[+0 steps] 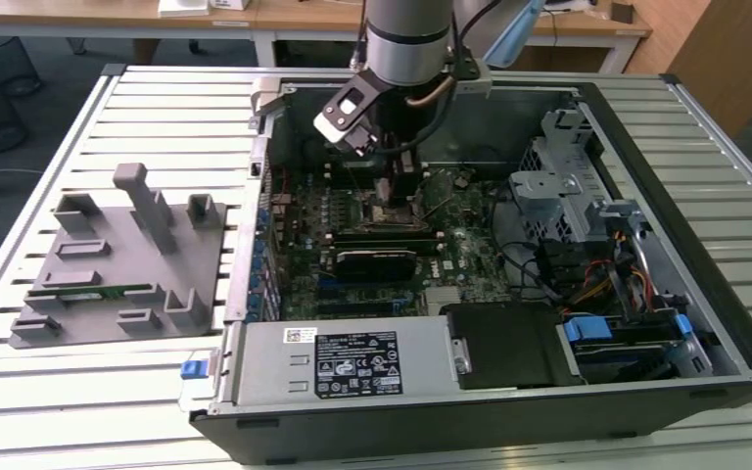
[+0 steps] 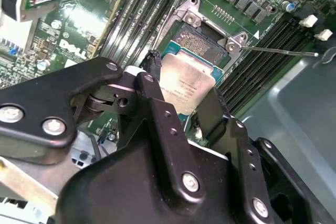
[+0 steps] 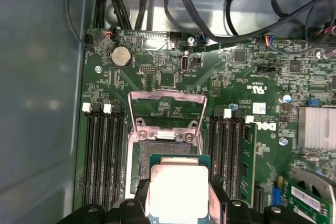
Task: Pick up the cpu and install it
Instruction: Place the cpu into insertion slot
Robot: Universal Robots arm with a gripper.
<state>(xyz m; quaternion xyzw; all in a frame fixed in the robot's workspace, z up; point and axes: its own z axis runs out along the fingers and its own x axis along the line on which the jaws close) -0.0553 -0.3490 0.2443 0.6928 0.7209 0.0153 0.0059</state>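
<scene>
Claw [image 2: 181,88]: part-closed, gripping cpu by two opposite edges.
Cpu [image 2: 190,76]: silver top up, over near part of open socket [image 3: 157,149].
Offset: socket centre lies twd raised cover [image 3: 167,109].
Contact: prob. none yet.

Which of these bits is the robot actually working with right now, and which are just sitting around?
In use:
- cpu, gripped in the jaws
- open socket that it hangs over
- motherboard

Lying about:
- grey holder tray outside the case
- green memory stick on that tray
- power supply
- drive cage
</scene>
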